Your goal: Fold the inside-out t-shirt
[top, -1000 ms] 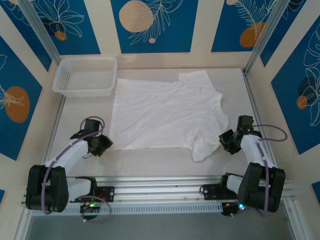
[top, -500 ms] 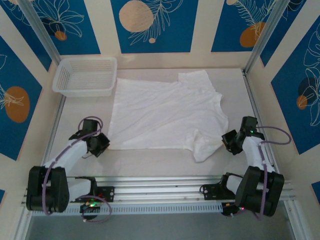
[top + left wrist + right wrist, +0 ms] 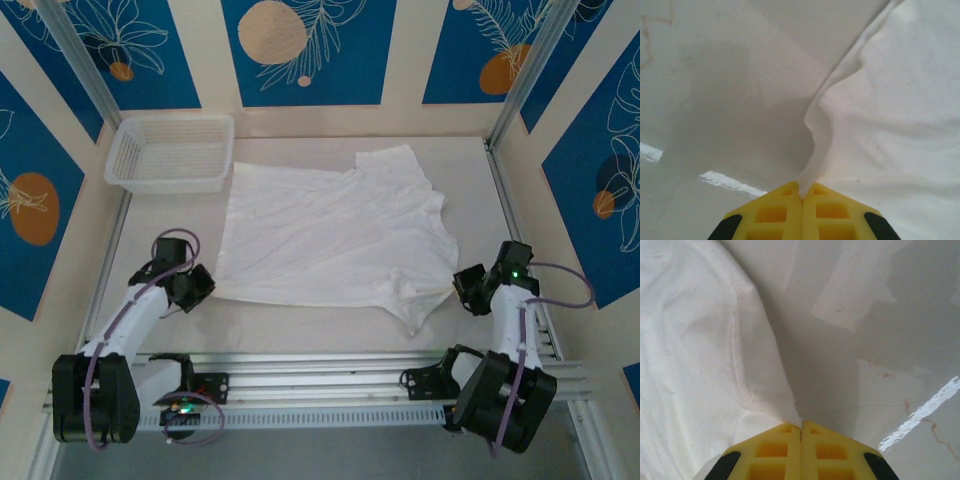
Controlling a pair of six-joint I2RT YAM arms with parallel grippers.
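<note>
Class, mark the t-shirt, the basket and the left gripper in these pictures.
t-shirt (image 3: pixel 330 235): top view, middle of its body.
basket (image 3: pixel 165 184): top view, near rim.
left gripper (image 3: pixel 801 196): left wrist view, where its shut yellow fingertips pinch the t-shirt's edge.

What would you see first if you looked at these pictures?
A big white t-shirt lies spread out in the middle of the table. The left end effector pinches its near left corner, and the right end effector pinches the shoulder on the near right, both shut on the cloth. A white basket sits in the far left corner.
</note>
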